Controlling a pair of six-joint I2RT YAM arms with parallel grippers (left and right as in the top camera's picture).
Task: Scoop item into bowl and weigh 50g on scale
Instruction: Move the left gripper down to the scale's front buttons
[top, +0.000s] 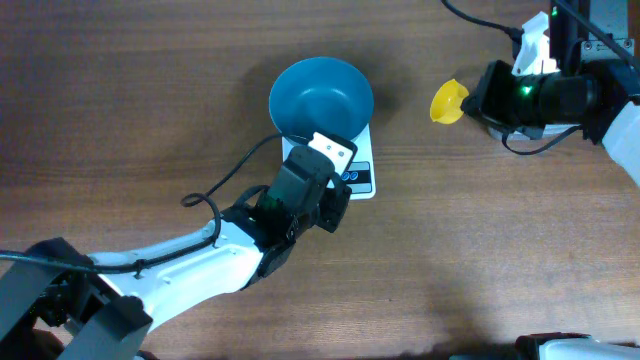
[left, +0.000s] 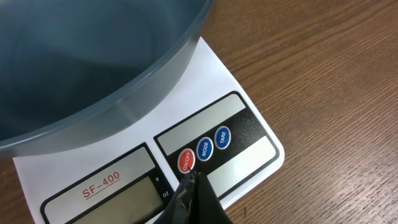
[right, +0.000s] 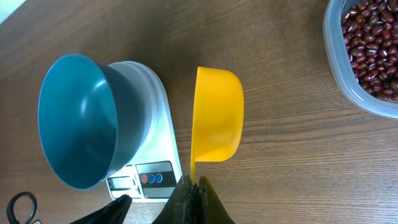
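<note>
Left claw (left: 188, 180) at the buttons of the scale (left: 217, 68), right claw (right: 194, 185) gripping the scoop (right: 214, 118).
The left claw is pinched tight with nothing in it, tip at the red ON/OFF button on the white scale's front. Just behind it the teal bowl (top: 320, 95) sits on the scale, empty. Further right, the yellow scoop hangs beside the scale, its handle clamped in the right claw. The beans (right: 373, 37) lie in the clear tub (right: 331, 43) at the right wrist view's right edge, apart from scoop and claw.
</note>
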